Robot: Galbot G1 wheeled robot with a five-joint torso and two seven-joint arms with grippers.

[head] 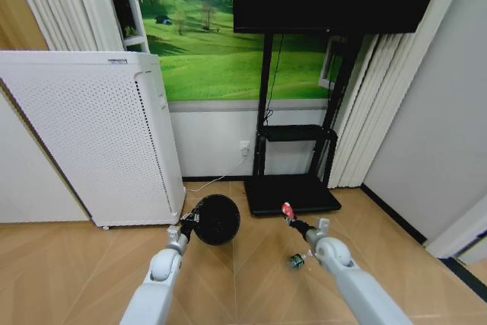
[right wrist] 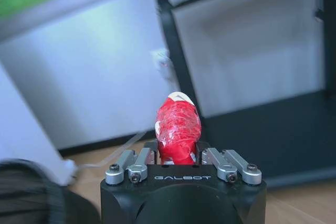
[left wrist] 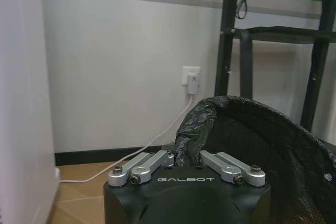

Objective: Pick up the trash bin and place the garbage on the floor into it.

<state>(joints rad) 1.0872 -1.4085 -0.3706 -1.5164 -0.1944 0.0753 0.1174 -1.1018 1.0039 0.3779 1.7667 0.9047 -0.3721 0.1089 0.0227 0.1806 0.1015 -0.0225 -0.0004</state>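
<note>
The left gripper (head: 188, 222) is clamped on the rim of the trash bin (head: 216, 219), holding it up at about 11 o'clock from the robot with its mouth tipped back toward the robot. The right gripper (head: 292, 218) is closed around a crumpled red scrap (head: 287, 209) at about 1 o'clock, its long axis pointing straight out from the fingers, away from the wrist. So the bin is picked up and one piece is in hand but not yet dropped in, while a clear plastic bottle with a green label (head: 295, 261) lies on the floor (head: 251, 279) just beside the right arm, waiting to be collected.
</note>
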